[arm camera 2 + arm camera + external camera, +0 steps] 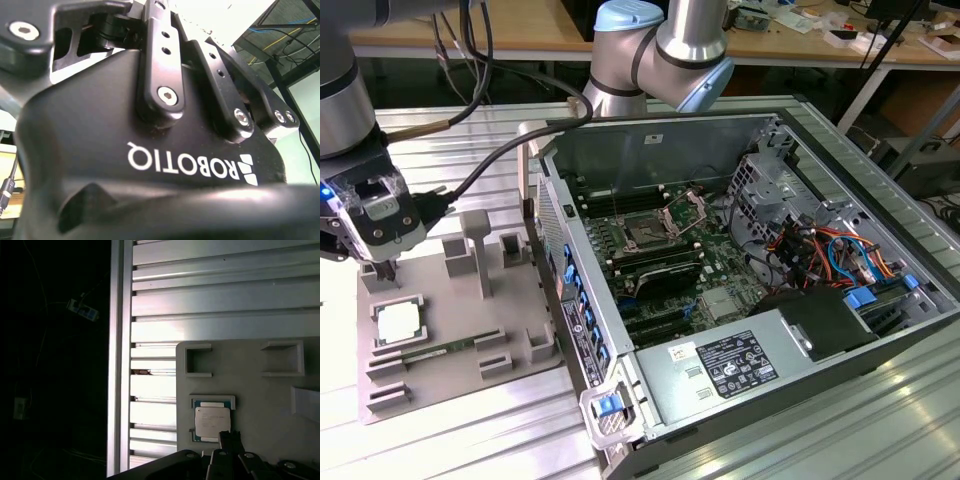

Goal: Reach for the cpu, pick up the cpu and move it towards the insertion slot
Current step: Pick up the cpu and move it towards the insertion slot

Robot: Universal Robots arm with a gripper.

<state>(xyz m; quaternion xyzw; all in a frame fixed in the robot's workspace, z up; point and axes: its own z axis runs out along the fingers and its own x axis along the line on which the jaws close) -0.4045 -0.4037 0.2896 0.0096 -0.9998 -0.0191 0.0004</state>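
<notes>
1. Your claw (382,268) hangs just above one edge of the cpu. It is clenched. The cpu is not in it.
2. The cpu (212,421) is a thin flat square with a whitish metal top. It lies seated on the matte grey fixture plate (440,375).
3. By my judgement the reach is nearly done, while the pickup and the carry are still to do.
4. The insertion slot (645,232) is a dark square framed in silver on the green motherboard (720,260). It sits well apart from the cpu, inside the open case (720,130).
5. Both the plate and the case rest on the ribbed aluminium bench (480,440).
</notes>
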